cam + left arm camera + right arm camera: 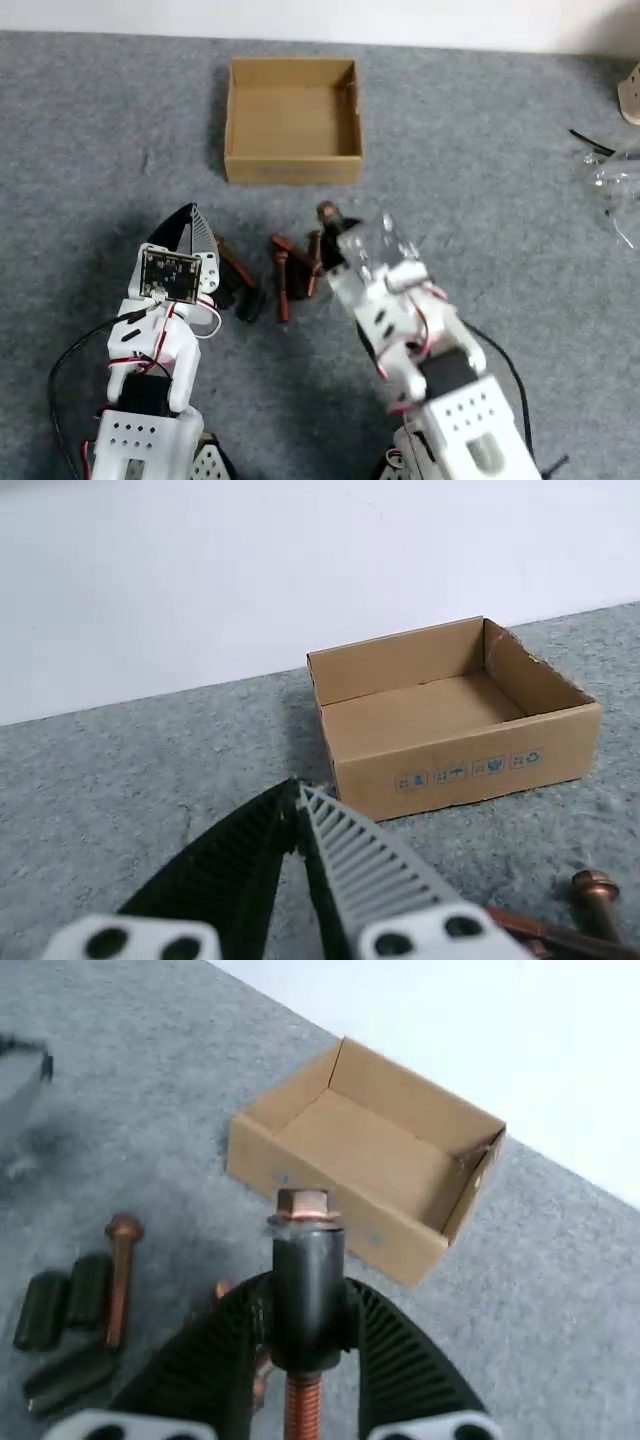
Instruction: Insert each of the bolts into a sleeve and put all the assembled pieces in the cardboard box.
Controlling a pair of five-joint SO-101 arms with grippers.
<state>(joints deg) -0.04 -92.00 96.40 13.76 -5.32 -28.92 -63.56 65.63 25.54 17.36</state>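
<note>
The open cardboard box (290, 120) stands at the back of the grey carpet. My right gripper (308, 1300) is shut on a black sleeve with a copper bolt through it (308, 1255), held upright in front of the box (370, 1160); in the high view that piece (328, 214) hangs just right of the pile. Loose copper bolts (283, 280) and black sleeves (250, 302) lie between the two arms. My left gripper (298, 792) is shut with nothing in it, left of the pile (190, 215). One bolt (597, 892) lies near it.
Clear plastic pieces and a black wire (610, 170) lie at the right edge of the table. A white wall (250, 570) rises behind the box. A loose bolt (120, 1270) and black sleeves (60, 1305) lie beside the right gripper.
</note>
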